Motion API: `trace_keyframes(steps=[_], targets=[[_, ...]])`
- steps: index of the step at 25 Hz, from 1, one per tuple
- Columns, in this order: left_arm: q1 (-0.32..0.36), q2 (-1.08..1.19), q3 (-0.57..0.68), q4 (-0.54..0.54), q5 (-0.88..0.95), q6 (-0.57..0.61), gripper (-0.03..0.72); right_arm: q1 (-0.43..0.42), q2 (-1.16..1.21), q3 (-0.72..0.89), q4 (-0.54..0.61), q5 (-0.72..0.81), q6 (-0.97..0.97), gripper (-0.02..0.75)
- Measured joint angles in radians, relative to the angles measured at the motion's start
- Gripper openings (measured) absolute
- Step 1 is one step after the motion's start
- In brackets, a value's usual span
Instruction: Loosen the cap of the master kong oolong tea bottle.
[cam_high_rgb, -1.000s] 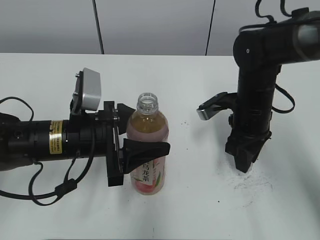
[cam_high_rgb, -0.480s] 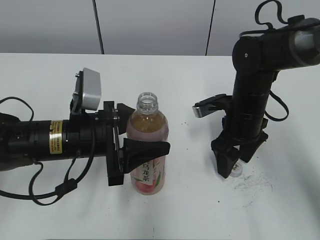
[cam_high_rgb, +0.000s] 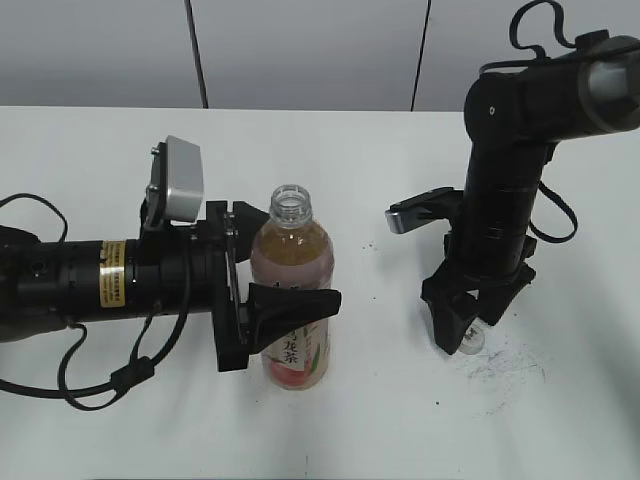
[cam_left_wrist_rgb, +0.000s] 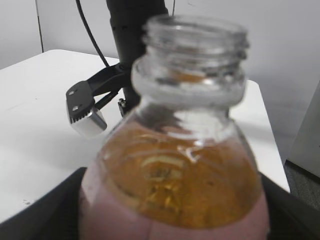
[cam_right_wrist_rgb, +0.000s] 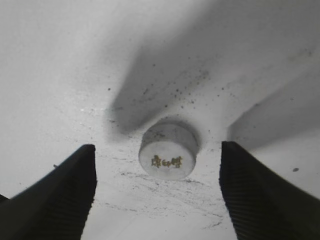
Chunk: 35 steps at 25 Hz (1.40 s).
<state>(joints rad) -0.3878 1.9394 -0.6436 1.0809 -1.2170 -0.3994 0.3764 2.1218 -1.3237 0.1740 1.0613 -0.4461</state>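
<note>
The cap (cam_right_wrist_rgb: 168, 150) lies flat on the worktop (cam_high_rgb: 400, 160), directly under the right gripper (cam_right_wrist_rgb: 157, 195), centred between its open jaws. At nine o'clock, the left gripper (cam_high_rgb: 262, 290) brackets the upright, uncapped master kong oolong tea bottle (cam_high_rgb: 292, 300); whether it grips is unclear.

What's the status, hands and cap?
Right hand open, straddling cap, cap resting on table. Left hand around tea bottle, bottle upright, neck bare. Nothing in the way.
</note>
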Motion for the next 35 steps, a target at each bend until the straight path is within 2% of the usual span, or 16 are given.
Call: trace_keyframes(steps=[6, 17, 26, 31, 35], targets=[[0.0, -0.014, 0.0, -0.021, 0.003, 0.001, 0.588, 0.0, 0.0, 0.0, 0.0, -0.002, 0.011, 0.573], [0.0, -0.096, 0.0, -0.048, 0.009, 0.001, 0.589, 0.0, 0.0, -0.025, -0.023, 0.037, 0.056, 0.571], [0.0, -0.215, 0.001, -0.062, 0.007, -0.003, 0.589, 0.0, 0.0, -0.108, -0.023, 0.136, 0.094, 0.571], [0.0, -0.291, 0.001, -0.071, 0.012, -0.043, 0.589, 0.0, 0.0, -0.109, -0.023, 0.147, 0.111, 0.571], [0.0, -0.353, 0.001, -0.098, 0.086, -0.071, 0.589, 0.0, -0.013, -0.109, -0.023, 0.148, 0.126, 0.571]])
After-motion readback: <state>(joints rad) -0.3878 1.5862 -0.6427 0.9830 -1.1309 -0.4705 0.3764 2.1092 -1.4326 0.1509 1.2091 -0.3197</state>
